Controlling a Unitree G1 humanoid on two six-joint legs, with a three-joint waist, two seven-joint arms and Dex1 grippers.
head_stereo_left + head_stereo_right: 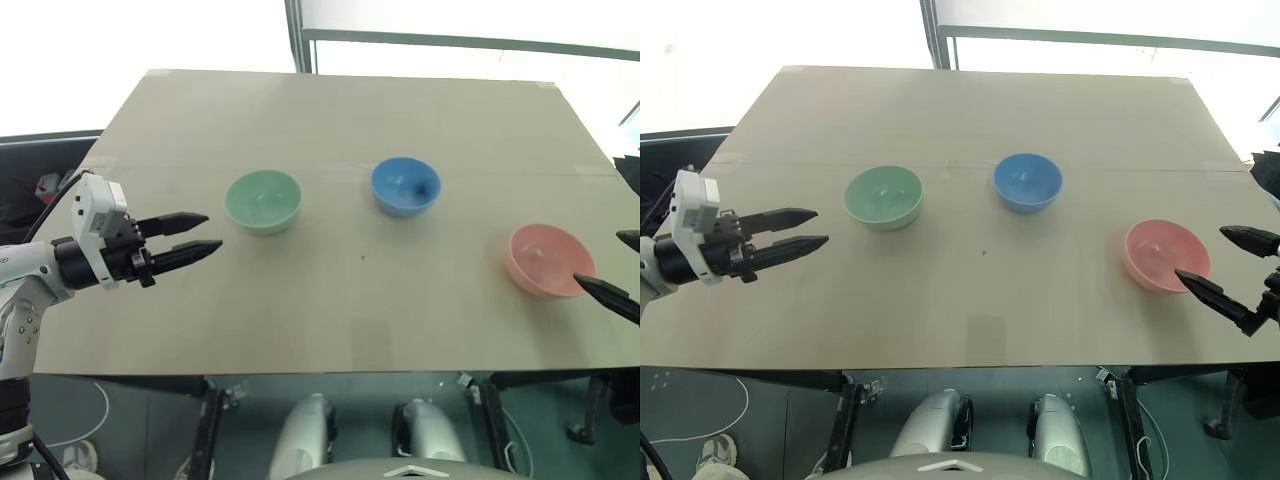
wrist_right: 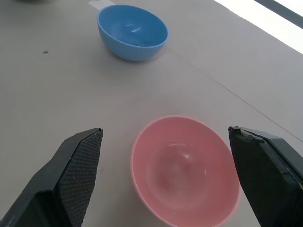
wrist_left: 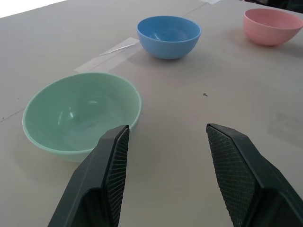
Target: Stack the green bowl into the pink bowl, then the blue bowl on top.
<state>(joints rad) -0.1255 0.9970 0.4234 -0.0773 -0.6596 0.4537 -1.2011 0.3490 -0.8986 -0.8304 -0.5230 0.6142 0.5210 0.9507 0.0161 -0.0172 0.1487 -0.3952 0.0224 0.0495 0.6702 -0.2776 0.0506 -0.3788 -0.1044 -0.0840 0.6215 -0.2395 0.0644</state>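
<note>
The green bowl (image 1: pixel 264 201) stands upright and empty on the left part of the table (image 1: pixel 340 130). To its right is the blue bowl (image 1: pixel 405 186), and the pink bowl (image 1: pixel 548 259) sits near the right edge. My left gripper (image 1: pixel 205 233) hovers open just left of the green bowl, fingers pointing toward it, nothing between them. In the left wrist view the green bowl (image 3: pixel 81 115) lies a little beyond one fingertip. My right gripper (image 1: pixel 1226 260) is open wide at the pink bowl's right side. The pink bowl (image 2: pixel 184 169) shows between its fingers in the right wrist view, untouched.
The table is a plain beige sheet with a taped seam (image 3: pixel 106 56) running across it behind the bowls. Its front edge (image 1: pixel 320 373) lies nearer to me than the grippers. Dark equipment (image 1: pixel 1265 175) stands past the right edge.
</note>
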